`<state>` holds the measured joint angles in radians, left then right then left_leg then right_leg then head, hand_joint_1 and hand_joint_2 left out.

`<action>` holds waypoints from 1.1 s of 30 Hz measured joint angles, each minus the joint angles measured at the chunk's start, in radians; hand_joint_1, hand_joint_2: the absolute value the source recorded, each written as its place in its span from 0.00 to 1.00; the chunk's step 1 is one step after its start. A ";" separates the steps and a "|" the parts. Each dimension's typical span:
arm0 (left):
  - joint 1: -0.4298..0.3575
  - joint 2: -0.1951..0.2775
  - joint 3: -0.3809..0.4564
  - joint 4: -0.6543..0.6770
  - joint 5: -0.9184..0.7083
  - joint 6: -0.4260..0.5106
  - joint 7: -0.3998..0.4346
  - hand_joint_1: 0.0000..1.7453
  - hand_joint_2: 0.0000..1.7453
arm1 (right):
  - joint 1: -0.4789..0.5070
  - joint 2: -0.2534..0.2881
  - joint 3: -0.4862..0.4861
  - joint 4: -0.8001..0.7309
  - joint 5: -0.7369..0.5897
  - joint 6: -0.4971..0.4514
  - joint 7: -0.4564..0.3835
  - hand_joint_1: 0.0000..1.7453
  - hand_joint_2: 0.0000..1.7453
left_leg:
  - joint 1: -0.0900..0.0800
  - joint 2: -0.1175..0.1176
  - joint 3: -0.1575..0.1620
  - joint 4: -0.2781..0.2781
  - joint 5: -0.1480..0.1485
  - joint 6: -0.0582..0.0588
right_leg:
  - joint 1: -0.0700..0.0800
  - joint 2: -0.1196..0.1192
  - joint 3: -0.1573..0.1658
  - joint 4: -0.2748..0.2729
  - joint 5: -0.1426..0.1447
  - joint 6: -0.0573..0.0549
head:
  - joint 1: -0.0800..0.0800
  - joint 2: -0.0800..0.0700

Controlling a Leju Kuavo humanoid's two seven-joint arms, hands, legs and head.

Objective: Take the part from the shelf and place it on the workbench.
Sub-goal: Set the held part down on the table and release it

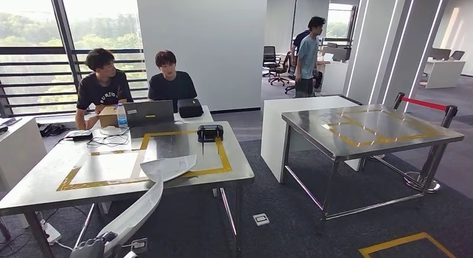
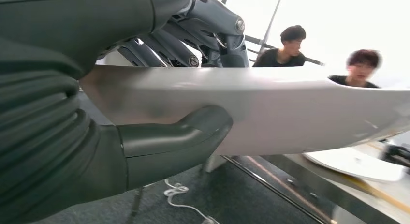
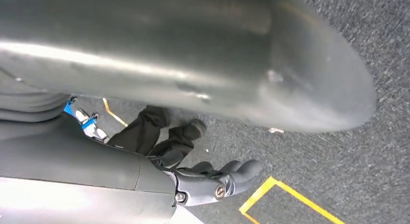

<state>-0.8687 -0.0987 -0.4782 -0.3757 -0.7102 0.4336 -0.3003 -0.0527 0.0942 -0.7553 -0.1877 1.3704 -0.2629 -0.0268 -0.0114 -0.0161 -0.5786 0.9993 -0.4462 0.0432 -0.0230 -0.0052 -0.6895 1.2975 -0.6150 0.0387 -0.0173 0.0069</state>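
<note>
The part (image 1: 146,199) is a long, pale grey curved panel. My left hand (image 1: 92,248) grips its lower end at the bottom left of the head view. A separate broad pale piece lies on the near steel table (image 1: 237,170), inside the yellow tape frame. In the left wrist view my left hand (image 2: 159,146) has its thumb under the part (image 2: 300,112) and its fingers over the top edge. My right hand (image 3: 212,183) hangs above the carpet with its fingers loosely apart and nothing in them.
Two people sit behind the near table with a laptop (image 1: 148,112), a water bottle (image 1: 121,116) and a black box (image 1: 210,133). A second steel table (image 1: 435,140) with yellow tape stands to the right, beside a red barrier post (image 1: 449,114). A person (image 1: 307,56) stands far back.
</note>
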 joint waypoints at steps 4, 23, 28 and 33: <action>-0.005 0.040 0.029 0.015 0.007 -0.005 0.025 1.00 1.00 | 0.005 -0.001 0.000 0.000 0.007 -0.001 -0.002 0.00 0.00 | 0.000 -0.007 0.055 0.003 -0.047 -0.009 | 0.004 0.000 -0.007 -0.163 0.118 -0.010 | -0.002 0.000; -0.038 0.186 0.140 0.071 0.037 -0.018 0.077 1.00 1.00 | -0.002 0.001 0.016 0.000 0.021 0.006 0.000 0.00 0.00 | 0.027 0.022 -0.074 0.023 0.037 -0.065 | -0.003 0.008 0.172 -0.278 0.097 -0.020 | -0.040 -0.003; -0.043 0.196 0.161 0.067 0.048 -0.015 0.077 1.00 1.00 | -0.006 0.001 0.018 0.000 0.023 0.012 0.000 0.00 0.00 | 0.025 0.011 -0.042 0.024 0.017 -0.026 | -0.004 0.005 0.107 -0.147 0.057 -0.005 | -0.055 -0.003; -0.040 0.204 0.196 0.070 0.079 -0.018 0.084 1.00 1.00 | -0.001 0.000 0.018 0.000 0.023 0.012 0.000 0.00 0.00 | 0.004 0.001 0.004 0.024 -0.022 -0.011 | 0.018 0.006 -0.026 -0.046 0.051 -0.030 | -0.069 -0.003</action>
<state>-0.9086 0.1048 -0.2827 -0.3061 -0.6316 0.4154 -0.2164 -0.0539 0.0945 -0.7370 -0.1873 1.3935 -0.2510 -0.0272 -0.0074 -0.0151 -0.5751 1.0234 -0.4682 0.0320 -0.0049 0.0006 -0.7152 1.2517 -0.5640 0.0091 -0.0858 0.0041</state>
